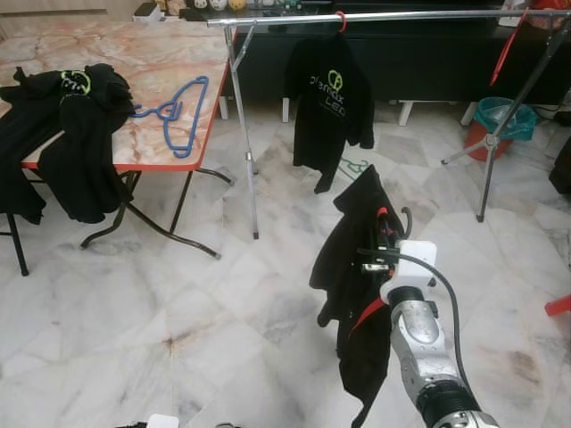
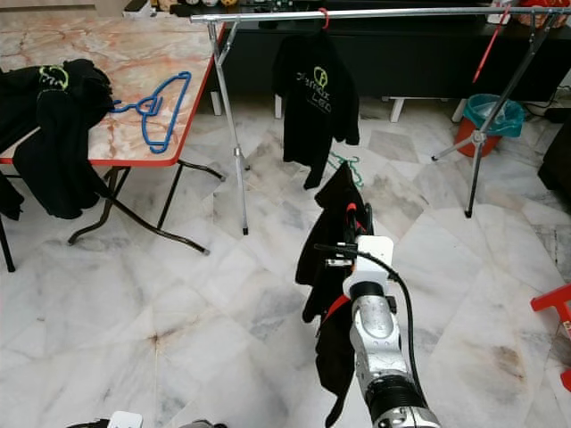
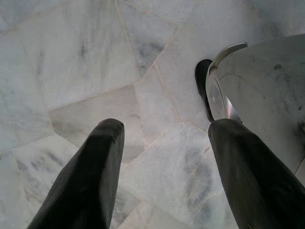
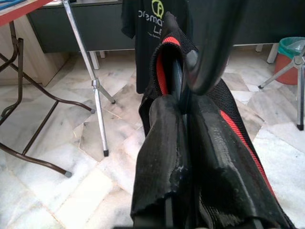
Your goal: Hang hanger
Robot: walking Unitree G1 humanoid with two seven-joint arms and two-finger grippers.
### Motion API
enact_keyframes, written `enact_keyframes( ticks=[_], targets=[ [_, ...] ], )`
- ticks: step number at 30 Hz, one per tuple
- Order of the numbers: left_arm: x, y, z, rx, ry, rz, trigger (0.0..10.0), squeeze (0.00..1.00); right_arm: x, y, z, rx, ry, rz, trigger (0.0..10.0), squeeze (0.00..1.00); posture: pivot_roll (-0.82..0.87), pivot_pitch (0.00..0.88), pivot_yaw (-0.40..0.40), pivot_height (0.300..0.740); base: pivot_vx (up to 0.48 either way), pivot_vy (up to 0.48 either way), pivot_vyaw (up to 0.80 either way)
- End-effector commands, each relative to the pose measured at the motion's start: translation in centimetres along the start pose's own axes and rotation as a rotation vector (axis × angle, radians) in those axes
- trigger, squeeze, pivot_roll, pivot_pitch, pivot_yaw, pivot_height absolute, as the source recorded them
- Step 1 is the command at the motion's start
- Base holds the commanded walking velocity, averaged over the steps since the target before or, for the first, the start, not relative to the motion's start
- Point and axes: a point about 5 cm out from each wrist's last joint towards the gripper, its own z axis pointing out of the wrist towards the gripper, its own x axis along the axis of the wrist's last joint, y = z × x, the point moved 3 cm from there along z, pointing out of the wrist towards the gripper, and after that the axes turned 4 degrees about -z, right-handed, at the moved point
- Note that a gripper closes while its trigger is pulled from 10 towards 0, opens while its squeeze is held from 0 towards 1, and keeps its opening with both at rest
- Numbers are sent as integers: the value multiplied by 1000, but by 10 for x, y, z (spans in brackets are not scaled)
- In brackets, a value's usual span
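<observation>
My right gripper (image 1: pixel 384 242) is shut on the neck of a hanger draped with a black shirt with red trim (image 1: pixel 350 267), held upright above the floor. The hanger's dark hook (image 1: pixel 407 219) sticks up beside the gripper. In the right wrist view the fingers (image 4: pixel 164 143) close on the hanger's neck inside the red-edged collar (image 4: pixel 167 57). Ahead stands the silver clothes rail (image 1: pixel 384 16), where another black shirt with a green logo (image 1: pixel 328 98) hangs on a red hanger. The held shirt is well below and short of the rail. My left gripper (image 3: pixel 167 126) hangs open over the marble floor.
A marble-topped folding table (image 1: pixel 169 53) at the left carries blue hangers (image 1: pixel 178 107) and black shirts (image 1: pixel 76 116). The rack's left post (image 1: pixel 243 125) and right tripod leg (image 1: pixel 500 134) stand ahead. A teal bin (image 1: pixel 504 114), a green hanger on the floor (image 1: pixel 355 167) and a red object (image 1: pixel 558 306) lie nearby.
</observation>
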Motion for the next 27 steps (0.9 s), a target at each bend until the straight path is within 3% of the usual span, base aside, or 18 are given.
enact_keyframes(
  ticks=[1, 20, 27],
  targets=[
    [-10, 0, -3, 1, -25, 4, 10000, 0, 6, 1, 3, -5, 23, 4, 10000, 0, 37, 102, 5, 740, -274, 0, 0],
    [-9, -2, -3, 3, -24, 8, 10000, 0, 5, 0, 2, -4, 17, -1, 10000, 0, 37, 102, 6, 740, -285, 0, 0],
    [-9, -2, -3, 9, -23, 15, 10000, 0, 5, 0, 2, -3, 18, -2, 10000, 0, 37, 100, 6, 740, 0, 0, 0]
  ],
)
